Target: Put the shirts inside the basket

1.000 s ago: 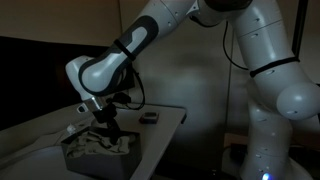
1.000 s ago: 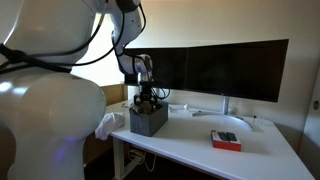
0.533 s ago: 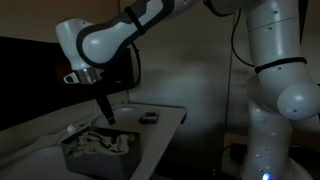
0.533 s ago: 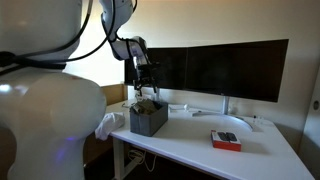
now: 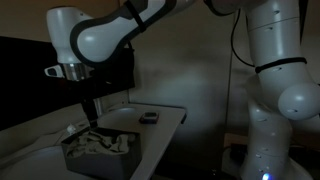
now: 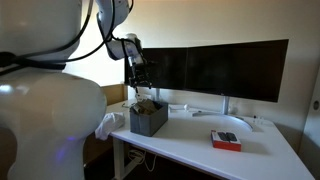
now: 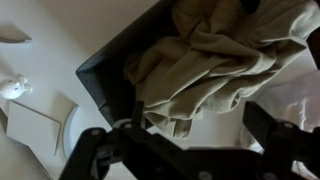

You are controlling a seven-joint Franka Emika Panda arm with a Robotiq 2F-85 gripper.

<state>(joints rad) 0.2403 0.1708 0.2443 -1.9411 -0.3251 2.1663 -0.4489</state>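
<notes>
Wide-open and empty, the fingers [image 5: 89,110] hang straight above the basket [image 5: 97,160] at the near end of the bench [image 5: 165,118], well clear of its rim. Seen from the wrist, the shirts [image 7: 215,60] lie at 12 o'clock from the fingers. The heap's long axis runs roughly from 7 to 1 o'clock, along the basket's dark wall. The shirts are pale beige, soft and deeply creased. They are bunched into one loose mound that fills the basket, with folds rising to about rim height in both exterior views. No sleeve can be picked out. In an exterior view a pale cloth [image 6: 108,126] droops off the bench edge at 9 o'clock from the basket. Whether it is another shirt cannot be told; if so, the next reach likely goes there.
</notes>
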